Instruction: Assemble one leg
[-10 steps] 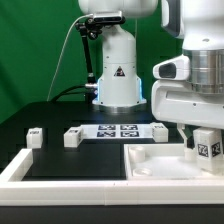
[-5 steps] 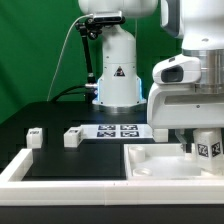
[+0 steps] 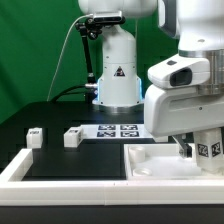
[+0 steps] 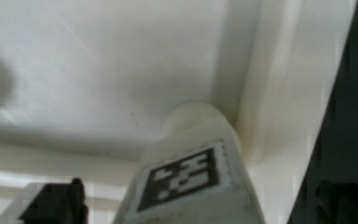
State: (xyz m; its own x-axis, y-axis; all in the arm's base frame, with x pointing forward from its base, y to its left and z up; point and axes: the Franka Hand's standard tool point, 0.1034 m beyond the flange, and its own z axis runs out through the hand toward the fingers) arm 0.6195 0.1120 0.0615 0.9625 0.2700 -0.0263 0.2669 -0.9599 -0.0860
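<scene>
My gripper (image 3: 200,150) is open around a leg (image 3: 208,150), a small white post with a black-and-white tag, in the large white tray-like part (image 3: 160,172) at the exterior view's right. In the wrist view the leg (image 4: 194,170) stands between the dark fingertips (image 4: 59,203) of the gripper (image 4: 202,208). Its far end points at an inner corner of the tray-like part, beside the raised rim (image 4: 282,70). Two more legs (image 3: 35,136) (image 3: 73,137) lie on the black table at the left.
The marker board (image 3: 116,130) lies behind the tray-like part. The white robot base (image 3: 116,75) stands at the back. A white frame edge (image 3: 20,165) runs along the front left. The arm's body hides the area right of the marker board.
The arm has shifted slightly toward the exterior view's left, without moving the leg between its fingers, and now covers the leg that lay right of the marker board.
</scene>
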